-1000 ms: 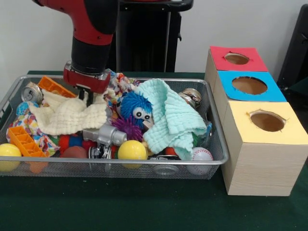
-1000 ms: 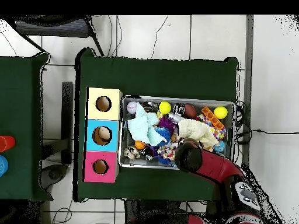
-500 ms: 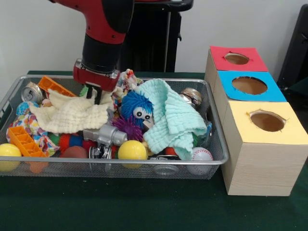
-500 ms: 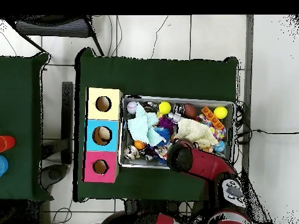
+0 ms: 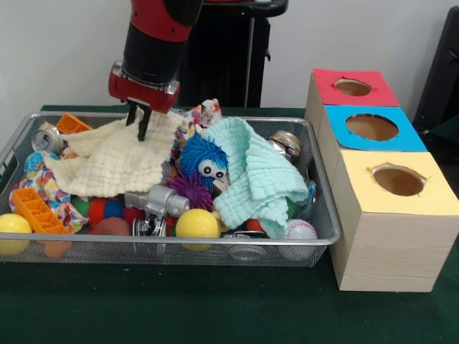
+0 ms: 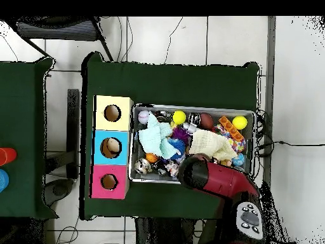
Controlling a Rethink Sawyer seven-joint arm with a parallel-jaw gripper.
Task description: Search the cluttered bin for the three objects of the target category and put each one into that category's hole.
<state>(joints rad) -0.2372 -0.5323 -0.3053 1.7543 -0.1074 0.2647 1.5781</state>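
Nearest, balls and toys crowd the bin's [image 5: 179, 244] front; no clear plastic pieces show. Mid-bin, my gripper [image 5: 138, 123] pinches the cream cloth's [image 5: 115, 161] far edge. I should lift it slowly, uncovering what lies beneath. Farthest back, the red hole [image 5: 353, 87] waits.

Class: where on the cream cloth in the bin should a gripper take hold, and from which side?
Probably its raised far edge, from above: the gripper is shut on the cream cloth there, that edge peaks upward, and the rest drapes over toys in the bin.
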